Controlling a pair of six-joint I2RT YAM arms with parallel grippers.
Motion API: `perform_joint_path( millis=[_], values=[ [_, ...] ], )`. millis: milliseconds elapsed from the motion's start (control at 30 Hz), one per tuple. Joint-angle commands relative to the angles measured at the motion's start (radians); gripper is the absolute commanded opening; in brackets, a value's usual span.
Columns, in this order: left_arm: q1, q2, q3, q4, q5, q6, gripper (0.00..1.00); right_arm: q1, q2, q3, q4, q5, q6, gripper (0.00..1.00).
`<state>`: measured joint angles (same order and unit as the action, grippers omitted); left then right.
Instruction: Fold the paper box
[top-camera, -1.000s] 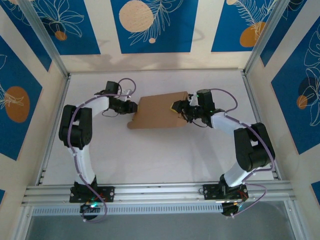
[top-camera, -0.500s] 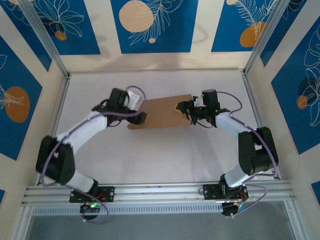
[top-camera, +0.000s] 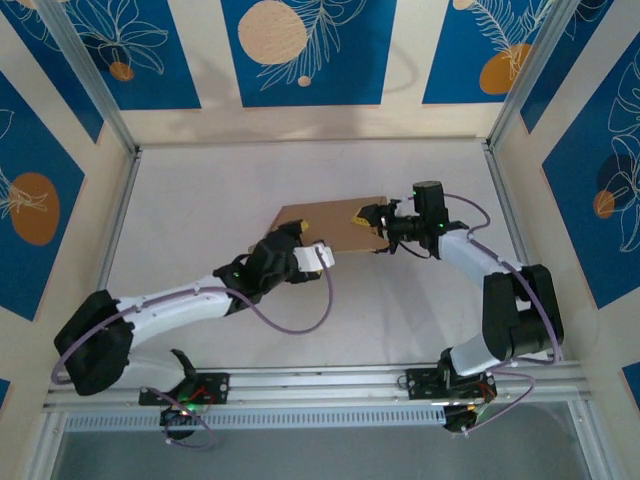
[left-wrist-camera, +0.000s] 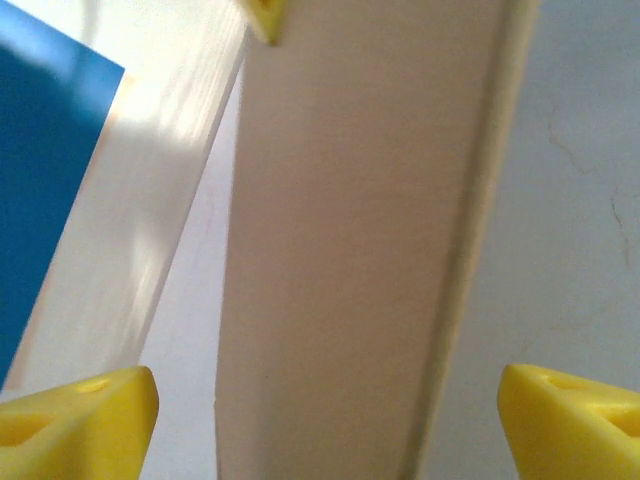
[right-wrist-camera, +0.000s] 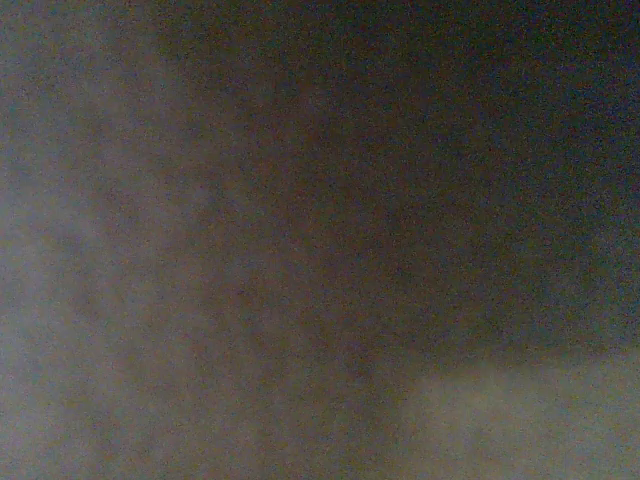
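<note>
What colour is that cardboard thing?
The paper box is plain brown, clearest in the top external view.

We are in a robot lab, inside a small test booth. A left arm (top-camera: 170, 305) and a right arm (top-camera: 468, 253) are bolted to a metal rail (top-camera: 320, 385) at the near edge of a white table (top-camera: 200, 190). Purple cables (top-camera: 300, 325) run along them. Walls (top-camera: 310, 50) with blue and cream panels, drawn leaves and orange dots close it in. Metal posts (top-camera: 90, 85) stand in the corners.
</note>
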<state>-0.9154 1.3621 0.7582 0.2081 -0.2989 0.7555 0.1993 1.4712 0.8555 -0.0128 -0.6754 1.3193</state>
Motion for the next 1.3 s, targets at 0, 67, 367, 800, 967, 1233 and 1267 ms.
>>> perform_joint_path(
  millis=[0,67,367,800,967,1233,1267],
  values=[
    [-0.036,0.057,0.006,0.160,-0.153,0.148,0.83,-0.003,-0.048,-0.006,0.030,-0.060,0.048,0.41],
    [-0.047,0.078,-0.015,0.265,-0.204,0.209,0.76,-0.002,-0.052,-0.012,0.043,-0.068,0.061,0.41],
    [-0.081,0.163,-0.005,0.469,-0.337,0.399,0.38,0.003,-0.061,-0.047,0.094,-0.088,0.103,0.41],
    [-0.100,-0.007,0.258,-0.364,-0.255,0.181,0.32,-0.092,-0.243,0.061,-0.457,0.017,-0.230,0.94],
    [-0.100,0.011,0.485,-0.864,-0.143,0.044,0.35,-0.183,-0.382,0.159,-0.707,0.127,-0.451,0.91],
    [-0.099,0.143,0.774,-1.297,0.050,-0.104,0.35,-0.064,-0.501,0.386,-0.900,0.568,-0.892,0.61],
    [-0.099,0.160,0.791,-1.322,0.078,-0.113,0.36,-0.033,-0.533,0.381,-0.861,0.571,-0.965,0.53]
  ],
)
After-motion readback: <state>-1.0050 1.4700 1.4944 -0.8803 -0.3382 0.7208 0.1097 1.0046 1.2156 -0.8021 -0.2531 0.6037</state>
